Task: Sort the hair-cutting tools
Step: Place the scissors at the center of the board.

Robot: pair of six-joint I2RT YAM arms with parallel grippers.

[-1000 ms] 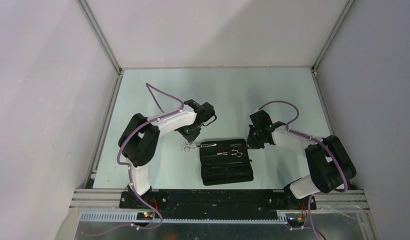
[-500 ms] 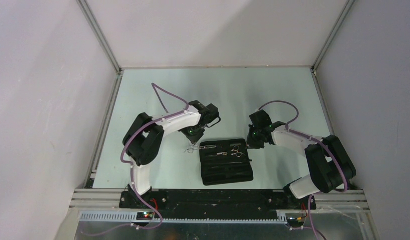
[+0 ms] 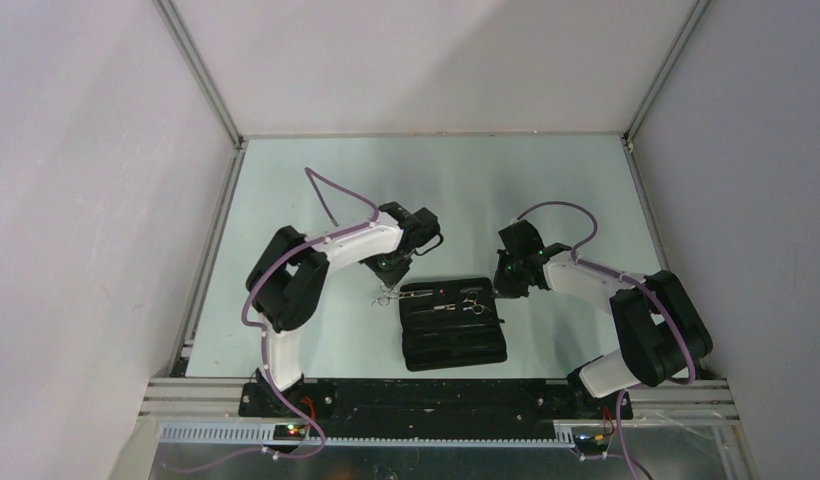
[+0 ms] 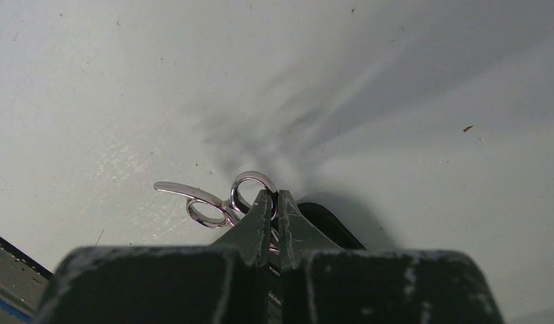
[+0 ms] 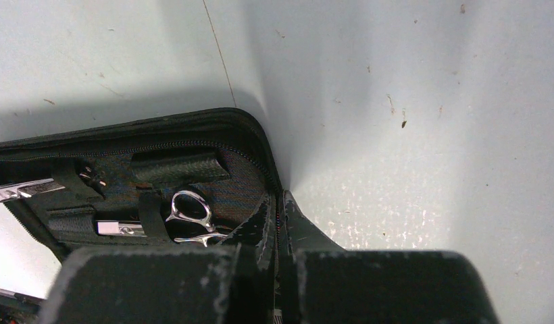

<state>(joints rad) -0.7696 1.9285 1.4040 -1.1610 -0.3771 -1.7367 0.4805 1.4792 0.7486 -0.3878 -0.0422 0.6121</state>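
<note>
A pair of slim silver scissors (image 4: 210, 202) hangs just above the table, and my left gripper (image 4: 274, 202) is shut on one of its finger rings. From above, these scissors (image 3: 386, 296) sit at the left edge of the open black pouch (image 3: 456, 345), under the left gripper (image 3: 389, 283). A second pair of silver scissors (image 5: 190, 216) lies strapped inside the pouch (image 5: 126, 175); in the top view this second pair (image 3: 473, 303) is in the upper half. My right gripper (image 5: 279, 202) is shut on the pouch's zippered right edge, as the right gripper (image 3: 500, 291) also shows from above.
A thin silver tool (image 5: 122, 228) lies under a strap inside the pouch. The pale green table (image 3: 436, 190) is walled on three sides by grey panels and metal rails. The arm bases stand along the near edge.
My left arm has shifted slightly right toward the pouch, carrying the scissors with it. The right arm and the pouch have stayed put.
</note>
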